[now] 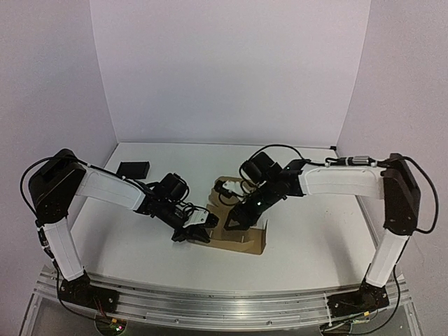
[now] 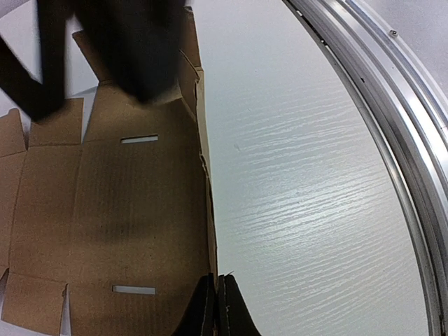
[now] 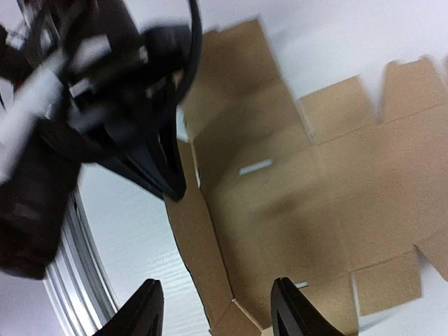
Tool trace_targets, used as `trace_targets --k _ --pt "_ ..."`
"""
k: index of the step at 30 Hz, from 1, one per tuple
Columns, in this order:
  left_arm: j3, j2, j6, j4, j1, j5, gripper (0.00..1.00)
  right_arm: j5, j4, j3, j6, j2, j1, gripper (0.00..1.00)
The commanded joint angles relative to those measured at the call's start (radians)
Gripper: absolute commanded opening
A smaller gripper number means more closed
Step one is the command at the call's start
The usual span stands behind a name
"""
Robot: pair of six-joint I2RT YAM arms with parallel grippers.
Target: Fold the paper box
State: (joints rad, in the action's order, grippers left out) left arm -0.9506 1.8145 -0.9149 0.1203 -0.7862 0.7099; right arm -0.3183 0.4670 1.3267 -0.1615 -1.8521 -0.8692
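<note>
Arms reach inward from both sides and meet over the paper box [image 1: 245, 241], a brown die-cut sheet lying mostly flat in the middle of the table [image 1: 308, 245]. On the left, the white forearm slopes down and to the right from a raised elbow. It sets the left pincer [image 1: 190, 232] low at the sheet's near-left edge. On the right, the elbow stands high and the white forearm runs left. Its wrist bends down, so the right pincer [image 1: 231, 222] points at the sheet from above.

The left wrist view adds what the overhead view hides. The left pincer's tips are pressed together on the thin cardboard edge, the near side panel is tilted up along it, and two narrow slots [image 2: 138, 139] are cut in the sheet. The right wrist view is blurred. It shows the right pincer's fingers [image 3: 147, 311] well apart above a corner of the sheet, gripping nothing.

A small black rectangular object [image 1: 133, 169] lies at the far left, well apart from the cardboard. An aluminium rail [image 1: 210, 301] runs along the near edge. From overhead, the right wrist and its cables cover much of the sheet's middle.
</note>
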Motion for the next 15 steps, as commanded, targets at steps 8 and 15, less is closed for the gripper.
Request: trace_targets --k 8,15 --pt "-0.045 0.012 0.054 0.085 -0.006 -0.016 0.00 0.473 0.011 -0.243 1.147 0.350 -0.172 0.18" --pt "-0.029 0.007 0.050 0.058 -0.006 -0.014 0.00 0.456 0.094 -0.233 1.317 0.203 -0.240 0.00"
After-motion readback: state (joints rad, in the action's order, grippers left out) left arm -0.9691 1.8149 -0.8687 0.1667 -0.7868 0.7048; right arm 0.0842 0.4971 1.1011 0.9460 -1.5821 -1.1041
